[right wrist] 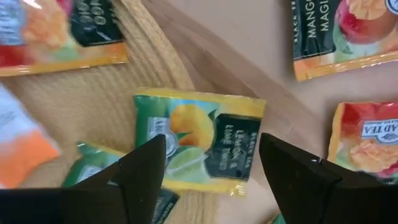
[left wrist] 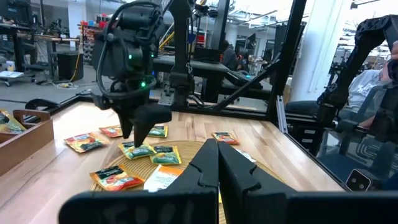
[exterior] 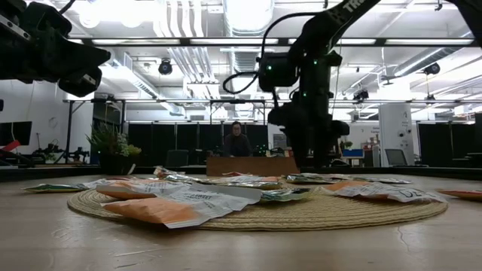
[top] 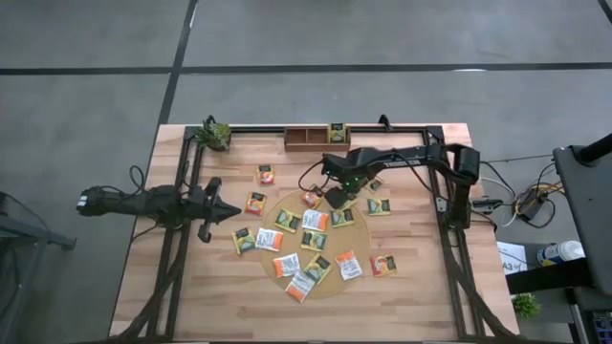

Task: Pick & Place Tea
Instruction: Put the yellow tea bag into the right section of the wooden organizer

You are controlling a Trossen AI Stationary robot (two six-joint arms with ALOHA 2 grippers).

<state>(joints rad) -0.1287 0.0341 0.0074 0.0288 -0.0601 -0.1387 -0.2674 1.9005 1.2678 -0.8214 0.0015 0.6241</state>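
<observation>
- The wooden table (top: 191,287) carries a round woven mat (top: 330,283).
- One green sachet (right wrist: 199,142) reads "LEMON & LIME".
- The right gripper (right wrist: 211,168) stands wide above it.
- The left gripper (left wrist: 217,163) is closed, empty.

my wooden table (top: 191,287) carries a round woven mat (top: 325,283) strewn with tea sachets (top: 314,221), more sachets loose on the boards, a small potted plant (top: 214,134) and a wooden compartment tray (top: 308,138) along the far edge.
</observation>
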